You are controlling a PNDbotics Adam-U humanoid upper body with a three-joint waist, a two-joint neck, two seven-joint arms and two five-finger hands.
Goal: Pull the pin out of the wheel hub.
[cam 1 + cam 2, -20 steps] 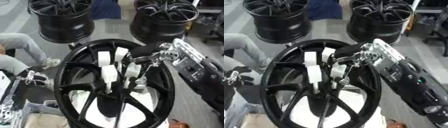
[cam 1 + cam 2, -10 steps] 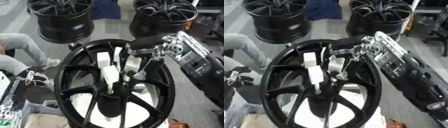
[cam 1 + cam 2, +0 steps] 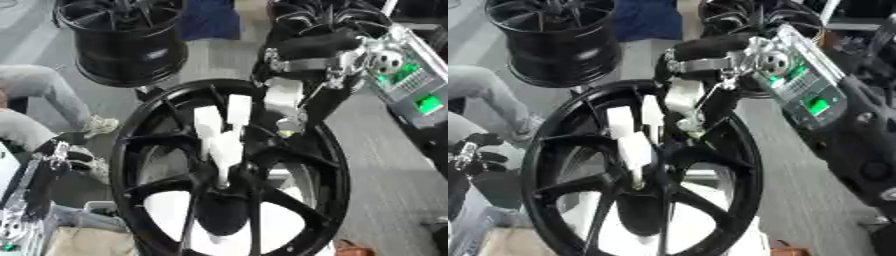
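A large glossy black spoked wheel hub (image 3: 232,170) lies flat in the middle of the view, its face turned up. White block-shaped pins (image 3: 219,131) stand out from its centre — three of them clustered close together above the dark centre bore.

The robot's right hand (image 3: 702,60) reaches in from the upper right, black-fingered with silver joints, over the upper right rim of the wheel hub. Its fingers are curled round a fourth white block-shaped pin (image 3: 682,95), which sits up near the rim, apart from the three at the centre; whether this pin is free of the wheel hub cannot be told. Behind the hand, the forearm shows a panel with green lights (image 3: 811,97).

The robot's left hand (image 3: 52,160) shows low at the left edge, beside the wheel hub and not touching it; its fingers are partly open.

The wheel hub rests on a pale surface (image 3: 171,210) seen through the lower spokes. Beyond it lies a grey workshop floor (image 3: 385,170). Two more black wheel rims stand farther back — one at upper left (image 3: 122,40), one at upper right (image 3: 745,20) — with a dark blue cloth (image 3: 210,20) between them. A person's grey-trousered leg and pale shoe (image 3: 52,100) show at the left edge.
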